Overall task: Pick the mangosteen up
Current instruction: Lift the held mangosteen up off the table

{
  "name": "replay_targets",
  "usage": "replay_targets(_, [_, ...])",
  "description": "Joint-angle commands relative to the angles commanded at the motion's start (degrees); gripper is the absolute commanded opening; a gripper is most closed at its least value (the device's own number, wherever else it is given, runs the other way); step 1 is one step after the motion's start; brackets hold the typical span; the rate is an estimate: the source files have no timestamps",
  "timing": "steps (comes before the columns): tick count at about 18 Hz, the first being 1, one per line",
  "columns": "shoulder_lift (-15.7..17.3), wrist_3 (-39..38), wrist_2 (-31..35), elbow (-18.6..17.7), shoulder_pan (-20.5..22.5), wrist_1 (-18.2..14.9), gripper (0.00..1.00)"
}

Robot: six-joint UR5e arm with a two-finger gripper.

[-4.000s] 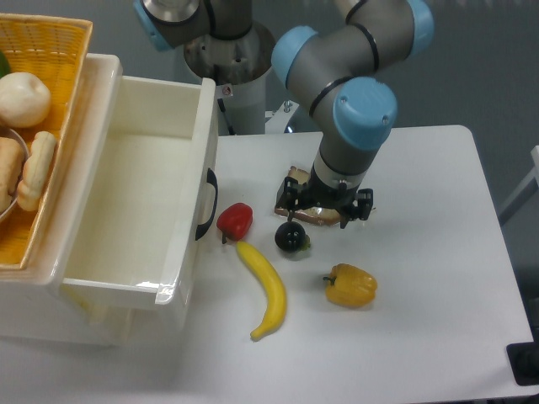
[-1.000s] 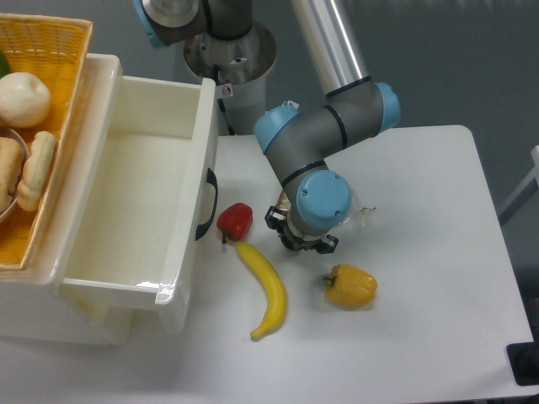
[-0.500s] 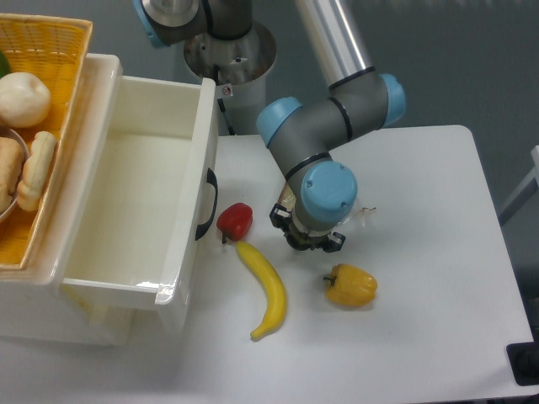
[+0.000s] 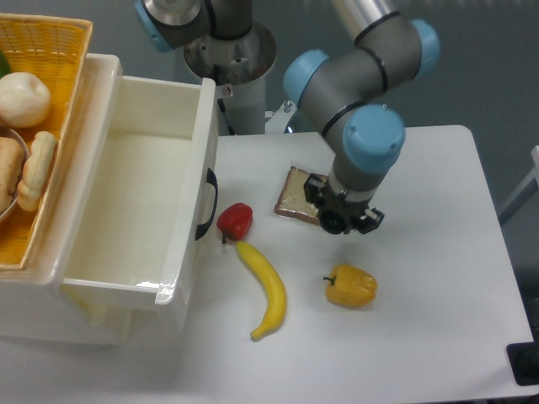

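The mangosteen (image 4: 333,223) shows as a small dark round shape held between the fingers of my gripper (image 4: 343,219), which is shut on it. It hangs above the white table (image 4: 438,252), to the right of the spot where it lay, just beside a brown slice (image 4: 295,204). The wrist above hides the top of the fruit, so its green calyx cannot be seen.
A red pepper (image 4: 235,220) and a banana (image 4: 264,288) lie left of the gripper, with a yellow pepper (image 4: 351,285) just below it. An open white drawer (image 4: 143,202) stands at the left, with a basket (image 4: 50,50) of food on top.
The arm has swung up and to the right, carrying the mangosteen off its spot by the banana's tip. The brown slice, covered before, now shows.
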Motion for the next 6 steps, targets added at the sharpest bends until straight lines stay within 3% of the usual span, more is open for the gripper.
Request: replay_targets(6, [0.5,0.6,-0.2,-0.4,0.7,-0.3,0.06])
